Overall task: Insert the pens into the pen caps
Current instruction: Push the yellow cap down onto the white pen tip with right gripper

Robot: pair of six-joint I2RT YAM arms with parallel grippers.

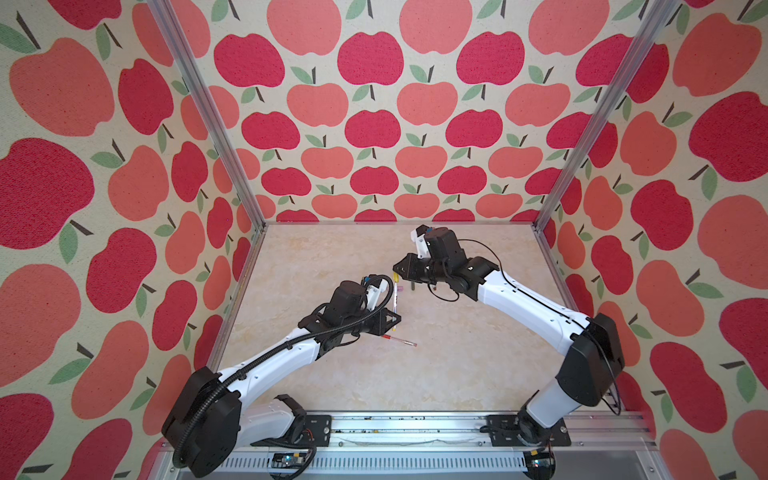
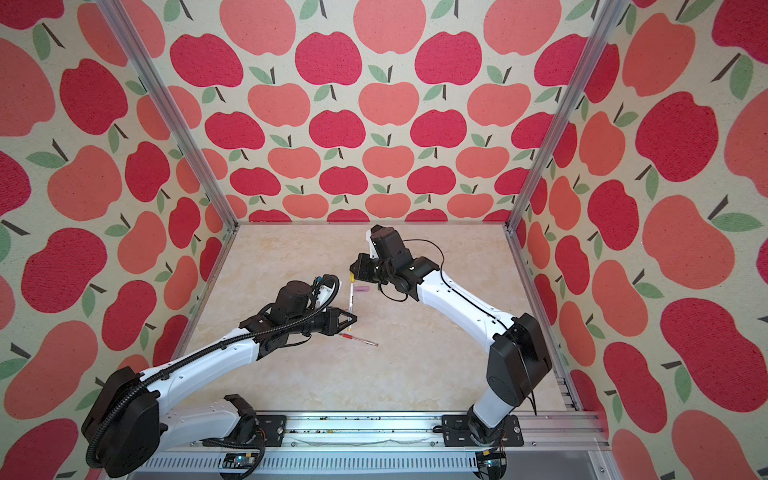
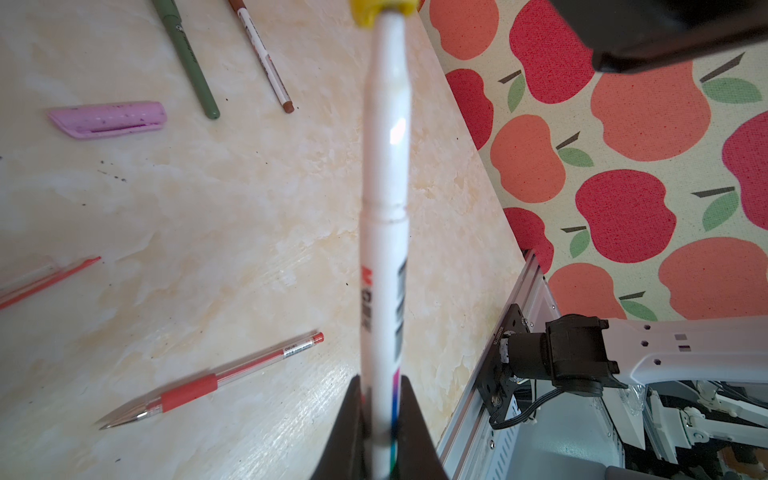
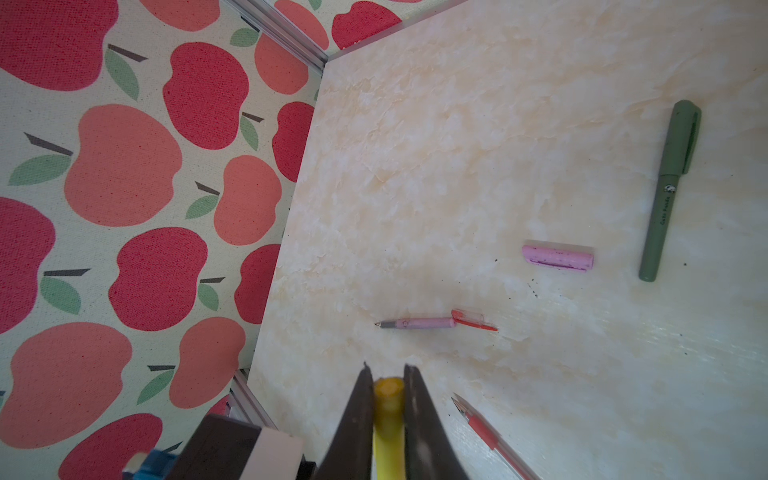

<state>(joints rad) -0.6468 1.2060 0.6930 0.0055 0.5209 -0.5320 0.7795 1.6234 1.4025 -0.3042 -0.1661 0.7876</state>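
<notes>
My left gripper is shut on the white-and-yellow pen, held above the table. The pen's far end meets the yellow cap. My right gripper is shut on that yellow cap. In both top views the two grippers face each other mid-table, joined by the pen. On the table lie a red pen, a lilac cap, a capped dark green pen, a white-and-brown pen, a pink pen and a red cap.
Apple-patterned walls close in the table on three sides, with aluminium posts at the back corners. A metal rail with both arm bases runs along the front edge.
</notes>
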